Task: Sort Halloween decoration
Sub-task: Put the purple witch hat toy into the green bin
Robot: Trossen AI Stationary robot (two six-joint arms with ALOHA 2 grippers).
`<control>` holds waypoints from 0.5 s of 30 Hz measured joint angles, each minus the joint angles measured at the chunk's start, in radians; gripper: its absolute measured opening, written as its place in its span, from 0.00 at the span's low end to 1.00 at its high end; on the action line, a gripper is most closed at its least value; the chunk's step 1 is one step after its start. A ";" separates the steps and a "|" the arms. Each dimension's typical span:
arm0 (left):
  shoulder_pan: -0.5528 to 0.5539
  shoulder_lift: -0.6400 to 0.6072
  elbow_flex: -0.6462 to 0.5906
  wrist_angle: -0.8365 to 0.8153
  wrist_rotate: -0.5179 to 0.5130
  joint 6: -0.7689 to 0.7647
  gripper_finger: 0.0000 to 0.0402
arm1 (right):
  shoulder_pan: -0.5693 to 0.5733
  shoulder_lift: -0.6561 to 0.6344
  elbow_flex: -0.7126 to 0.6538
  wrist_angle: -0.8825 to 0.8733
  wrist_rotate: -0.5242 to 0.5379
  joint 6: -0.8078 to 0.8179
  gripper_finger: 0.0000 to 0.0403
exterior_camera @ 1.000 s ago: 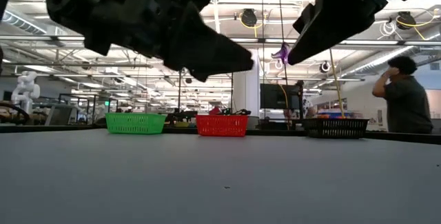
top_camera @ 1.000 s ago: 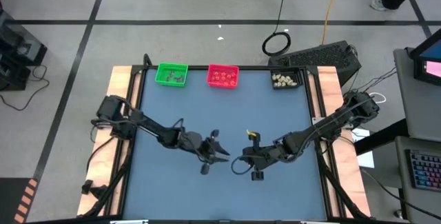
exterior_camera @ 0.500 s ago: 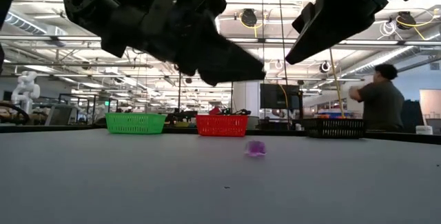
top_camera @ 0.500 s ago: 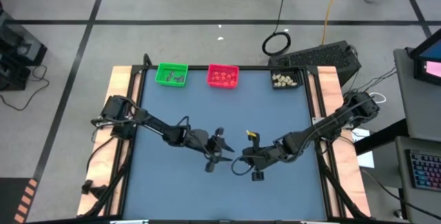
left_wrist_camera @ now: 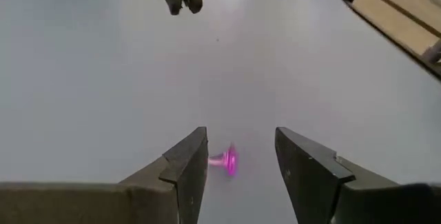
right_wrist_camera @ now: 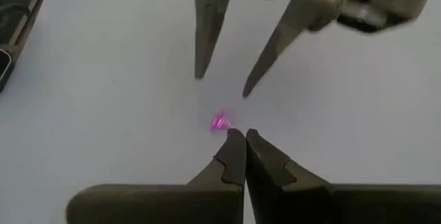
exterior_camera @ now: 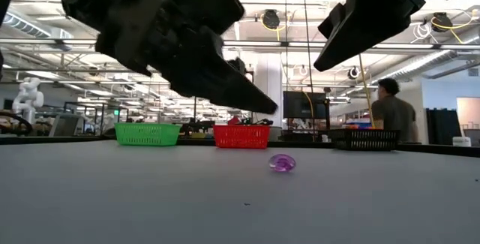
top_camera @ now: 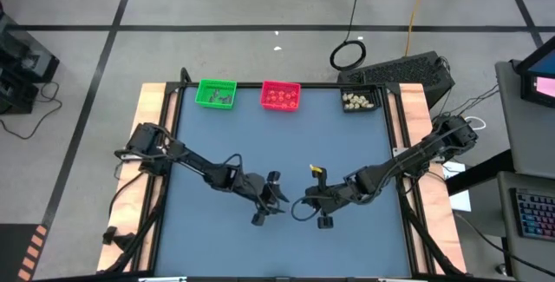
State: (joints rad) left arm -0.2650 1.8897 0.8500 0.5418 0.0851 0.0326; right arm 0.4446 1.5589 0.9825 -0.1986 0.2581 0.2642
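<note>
Two arms, each ending in one two-fingered end effector: the left end effector (top_camera: 282,202) and the right end effector (top_camera: 297,208), both at lower centre of the high view. One blue surface (top_camera: 208,134). Three trays in a row along its upper edge: one green tray (top_camera: 216,93) at upper left, one red tray (top_camera: 280,95) at centre, one black tray (top_camera: 361,101) at upper right. One purple trinket (exterior_camera: 282,163) loose on the surface, at centre of the low view. One person (exterior_camera: 388,113) at right in the low view. Trinkets inside the trays are too small to count.
</note>
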 joint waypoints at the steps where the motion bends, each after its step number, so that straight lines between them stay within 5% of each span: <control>1: 0.000 0.014 0.014 -0.007 -0.004 0.000 0.44 | 0.000 0.000 0.000 0.000 0.000 0.000 0.00; 15: 0.009 0.202 0.165 -0.095 -0.011 -0.001 0.41 | 0.000 0.000 0.000 0.000 0.002 -0.004 0.00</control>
State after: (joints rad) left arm -0.2558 2.0914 1.0145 0.4470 0.0742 0.0315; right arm 0.4446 1.5593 0.9821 -0.1988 0.2600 0.2602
